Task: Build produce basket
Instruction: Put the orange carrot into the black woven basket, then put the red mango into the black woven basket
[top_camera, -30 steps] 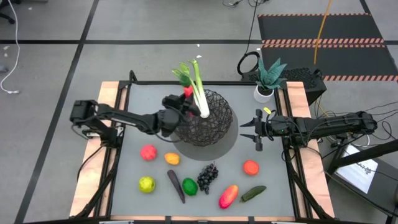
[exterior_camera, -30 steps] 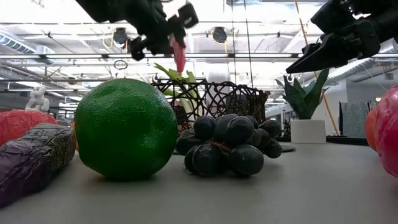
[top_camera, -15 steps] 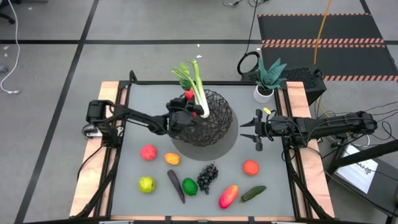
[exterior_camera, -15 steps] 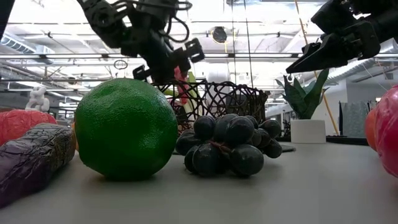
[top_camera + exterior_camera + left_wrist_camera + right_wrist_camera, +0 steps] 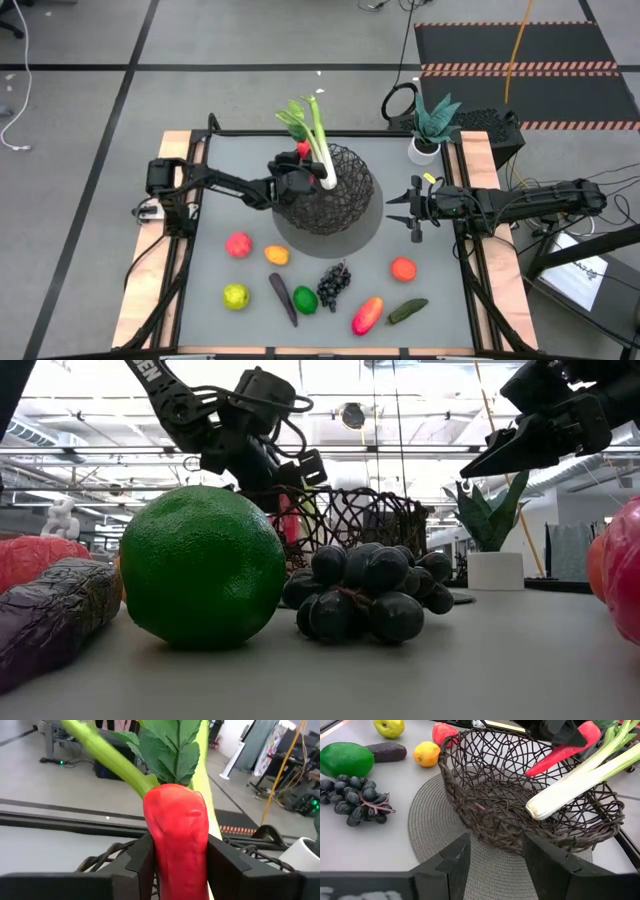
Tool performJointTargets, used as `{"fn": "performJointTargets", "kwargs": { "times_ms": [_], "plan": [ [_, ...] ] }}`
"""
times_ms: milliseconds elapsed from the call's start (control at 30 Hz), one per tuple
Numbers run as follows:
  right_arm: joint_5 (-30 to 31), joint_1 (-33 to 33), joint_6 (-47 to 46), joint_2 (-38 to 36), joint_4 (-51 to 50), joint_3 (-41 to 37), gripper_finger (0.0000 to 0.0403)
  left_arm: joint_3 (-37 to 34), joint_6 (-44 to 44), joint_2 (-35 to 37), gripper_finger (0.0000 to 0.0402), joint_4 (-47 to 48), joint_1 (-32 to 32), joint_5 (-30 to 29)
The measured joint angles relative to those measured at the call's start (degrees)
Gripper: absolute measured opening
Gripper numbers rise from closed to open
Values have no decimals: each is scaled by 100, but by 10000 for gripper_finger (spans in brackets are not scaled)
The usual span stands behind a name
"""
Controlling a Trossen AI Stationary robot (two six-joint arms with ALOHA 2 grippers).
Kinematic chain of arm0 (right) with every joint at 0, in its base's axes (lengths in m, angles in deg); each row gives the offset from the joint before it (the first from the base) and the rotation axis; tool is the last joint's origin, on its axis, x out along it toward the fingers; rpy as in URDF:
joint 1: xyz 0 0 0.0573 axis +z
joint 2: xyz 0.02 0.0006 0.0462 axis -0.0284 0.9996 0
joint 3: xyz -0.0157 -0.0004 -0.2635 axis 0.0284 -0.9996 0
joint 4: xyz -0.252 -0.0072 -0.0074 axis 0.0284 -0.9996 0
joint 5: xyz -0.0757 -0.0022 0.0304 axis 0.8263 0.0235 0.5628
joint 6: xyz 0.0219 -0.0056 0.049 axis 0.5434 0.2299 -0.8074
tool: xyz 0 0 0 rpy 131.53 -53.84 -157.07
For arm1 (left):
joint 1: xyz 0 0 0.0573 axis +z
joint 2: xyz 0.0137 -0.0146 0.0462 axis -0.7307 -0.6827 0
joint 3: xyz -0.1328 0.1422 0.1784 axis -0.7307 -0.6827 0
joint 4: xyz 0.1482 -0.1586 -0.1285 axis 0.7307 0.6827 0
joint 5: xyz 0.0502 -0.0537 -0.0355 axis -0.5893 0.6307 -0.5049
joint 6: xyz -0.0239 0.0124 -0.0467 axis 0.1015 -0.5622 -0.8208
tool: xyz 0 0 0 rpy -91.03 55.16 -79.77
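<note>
Over the last second the left claw (image 5: pixel 300 178) has carried the tapered red toy pepper down from above the rim into the round black wire basket (image 5: pixel 345 200), centre-top of the high view, and still pinches it; release looks imminent. In the right wrist view its long axis slopes, pointed tip down into the bowl, blunt end up beside the white-and-green toy leek (image 5: pixel 320 150). The right claw (image 5: pixel 412 212) waits spread at right.
</note>
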Motion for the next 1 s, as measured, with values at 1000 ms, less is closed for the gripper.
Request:
{"fn": "performJointTargets", "kwargs": {
  "times_ms": [1000],
  "plan": [
    [2, 0, 0, 0, -26, 0, 173, 1, 1722, 1675, 255, 254, -290, 179]
  ]
}}
